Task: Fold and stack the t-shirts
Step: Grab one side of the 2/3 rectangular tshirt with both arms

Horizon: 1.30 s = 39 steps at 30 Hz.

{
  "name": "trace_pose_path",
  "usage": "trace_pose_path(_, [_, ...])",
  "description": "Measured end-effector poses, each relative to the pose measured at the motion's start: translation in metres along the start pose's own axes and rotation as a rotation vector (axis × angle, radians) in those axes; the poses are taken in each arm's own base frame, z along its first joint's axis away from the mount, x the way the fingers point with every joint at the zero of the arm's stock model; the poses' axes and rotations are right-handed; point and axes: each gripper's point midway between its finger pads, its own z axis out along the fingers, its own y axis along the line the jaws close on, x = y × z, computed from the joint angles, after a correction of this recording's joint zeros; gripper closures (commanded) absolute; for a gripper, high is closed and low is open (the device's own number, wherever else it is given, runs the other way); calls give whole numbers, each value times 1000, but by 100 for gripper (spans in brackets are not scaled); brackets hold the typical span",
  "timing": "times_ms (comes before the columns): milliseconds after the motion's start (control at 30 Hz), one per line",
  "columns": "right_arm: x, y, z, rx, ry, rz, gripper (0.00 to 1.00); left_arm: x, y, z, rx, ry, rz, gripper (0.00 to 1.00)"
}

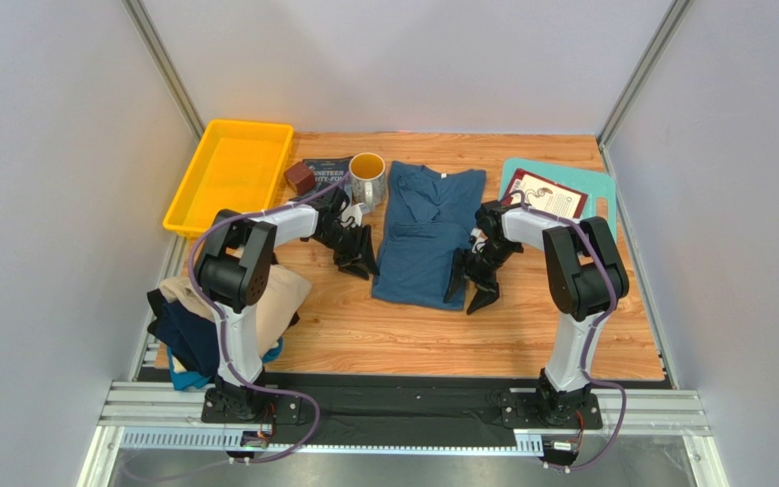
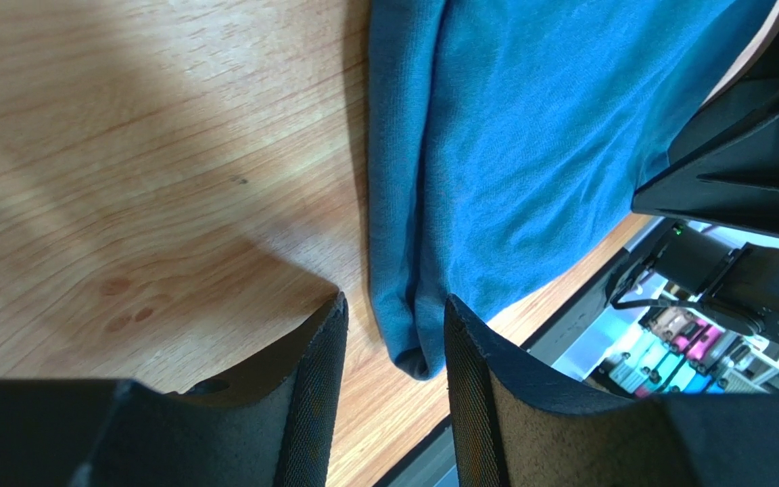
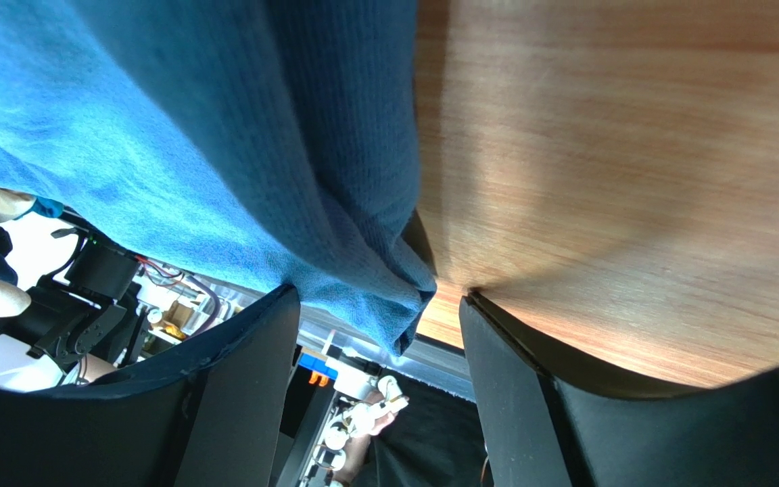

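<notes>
Fingers on both sides were parted, nothing pinched. Left gripper [image 2: 396, 298] straddled the teal-blue t-shirt [image 1: 426, 238] at its near-left hem corner, right gripper [image 3: 378, 293] at the near-right. Shirt lay flat mid table [image 1: 363, 340]; other t-shirts [image 1: 280, 296] heaped by the left arm.

- The left arm [image 1: 262, 225] reaches forward with its elbow raised; its forearm slants inward toward the right claw's side; the wrist tips the left claw [image 1: 358, 266] downward
- The left claw's jaws stand partly apart
- The right arm [image 1: 571, 259] mirrors it, forearm slanting inward; the right claw [image 1: 470, 294] points down, level with the left claw
- The right claw's jaws gape wider, the fingers [image 3: 236, 391] well apart
</notes>
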Motion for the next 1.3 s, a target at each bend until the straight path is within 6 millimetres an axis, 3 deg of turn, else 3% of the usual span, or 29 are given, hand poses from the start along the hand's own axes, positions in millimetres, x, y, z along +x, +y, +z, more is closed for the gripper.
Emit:
trace_pose_path(600, [-1, 0, 1, 13, 21, 25, 34, 9, -24, 22, 11, 78, 62, 53])
trace_pose_path(667, [-1, 0, 1, 13, 22, 27, 38, 10, -25, 23, 11, 82, 64, 57])
trace_pose_path(767, [0, -2, 2, 21, 24, 29, 52, 13, -25, 25, 6, 87, 70, 67])
trace_pose_path(867, [0, -8, 4, 44, 26, 35, 73, 19, -24, 29, -4, 100, 73, 76])
trace_pose_path(900, [-1, -9, 5, 48, 28, 32, 87, 21, -24, 30, -6, 106, 72, 78])
trace_pose_path(967, [-2, -9, 5, 45, 21, 19, 100, 26, -23, 32, -6, 117, 70, 87])
trace_pose_path(1100, [-3, -7, 6, 33, 22, 3, 100, 29, -24, 32, -4, 120, 68, 100])
trace_pose_path(1300, [0, -6, 6, 8, 10, -12, 100, 33, -22, 29, -24, 107, 81, 100])
